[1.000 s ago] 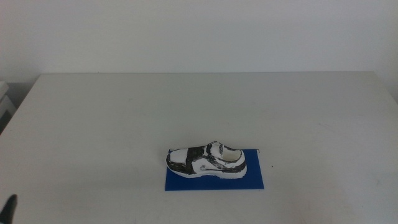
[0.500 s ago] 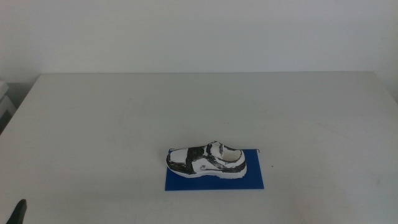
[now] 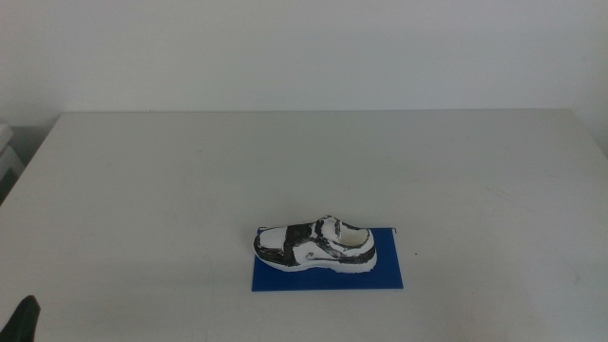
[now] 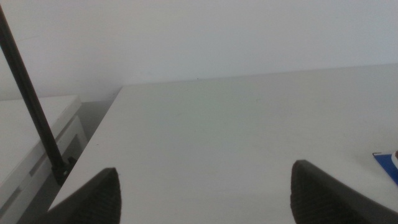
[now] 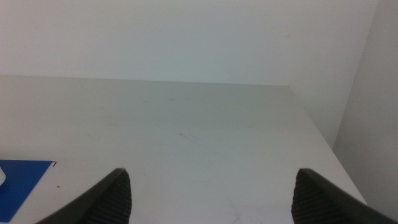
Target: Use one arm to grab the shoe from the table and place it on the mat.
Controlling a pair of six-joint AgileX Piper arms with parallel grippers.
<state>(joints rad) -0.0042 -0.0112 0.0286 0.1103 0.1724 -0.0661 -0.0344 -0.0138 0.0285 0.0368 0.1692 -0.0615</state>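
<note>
Shoe (image 3: 316, 246) sits upright on the blue mat (image 3: 328, 274) mid-tabletop (image 3: 190, 180); left gripper (image 4: 205, 190) and right gripper (image 5: 211, 190) wait well apart with fingers wide, holding nothing (placement looks done); any careless return sweep could nudge it off.

The table (image 3: 190, 180) is showing a matt, smooth off-white surface with no shine. The mat (image 3: 328, 277) is looking thin, flat and matt, deep blue. The shoe (image 3: 315, 245) is looking like soft white material with dark, rough-looking panels and a smooth white sole.
</note>
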